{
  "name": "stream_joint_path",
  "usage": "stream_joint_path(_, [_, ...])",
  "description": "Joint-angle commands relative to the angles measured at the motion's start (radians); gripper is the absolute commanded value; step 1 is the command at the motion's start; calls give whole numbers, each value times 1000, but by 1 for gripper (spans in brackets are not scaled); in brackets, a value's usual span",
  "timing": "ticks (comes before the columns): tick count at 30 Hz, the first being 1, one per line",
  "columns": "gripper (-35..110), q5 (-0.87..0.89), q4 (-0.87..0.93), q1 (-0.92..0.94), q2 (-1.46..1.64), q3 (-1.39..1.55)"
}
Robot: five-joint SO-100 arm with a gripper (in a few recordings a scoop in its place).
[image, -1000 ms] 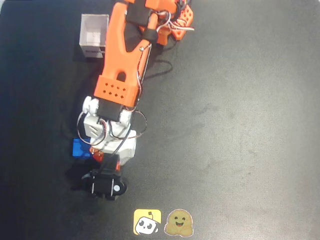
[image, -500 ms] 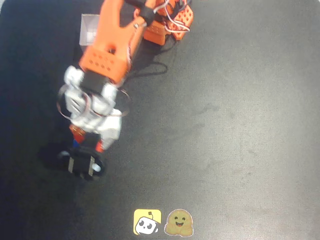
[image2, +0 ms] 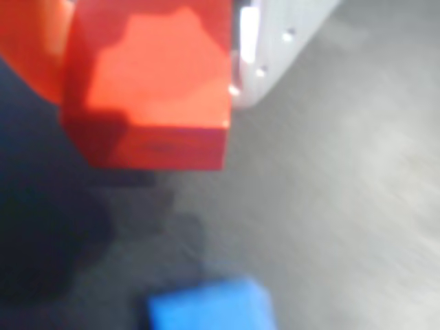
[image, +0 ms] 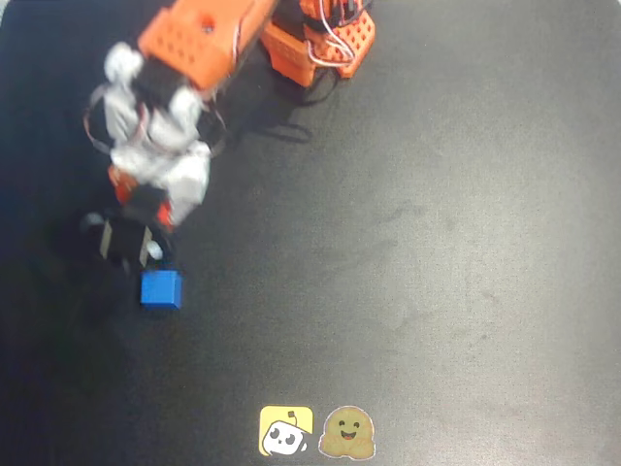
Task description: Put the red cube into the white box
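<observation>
So the small bright red plain-faced cube [image2: 155, 96] is clamped in the jaws right now. In the wrist view it sits between an orange finger [image2: 31, 48] on the left and a white one [image2: 278, 41] on the right, both pressed up against its sides, and it's up off the dark matte bench [image2: 344, 206]. That view is pretty blurry, so the edges are soft.

Below the jaws in the wrist view, near the bottom edge, there's a small solid blue cube [image2: 210, 306] lying on the bench, apart from the red one.

From the overhead view, the blue cube [image: 160, 289] sits just past the jaws' tips, near but not touching them. The gripper [image: 126, 238] points toward the lower left of the picture, with the orange-and-white arm [image: 184, 58] running back from it to the orange base at the top edge.

Well away from the jaws, at the bottom edge of the overhead view, two little cartoon stickers [image: 315, 432] lie side by side on the bench.
</observation>
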Motion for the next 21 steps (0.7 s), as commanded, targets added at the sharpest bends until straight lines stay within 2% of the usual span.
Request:
stream_joint_path(1, [0,-28,21,32,137,58])
stream_joint_path(6, [0,-23,49,80,333,221])
stream_joint_path(13, [0,-66,213,176,439,241])
stream_joint_path(21, [0,-114,276,284,620,327])
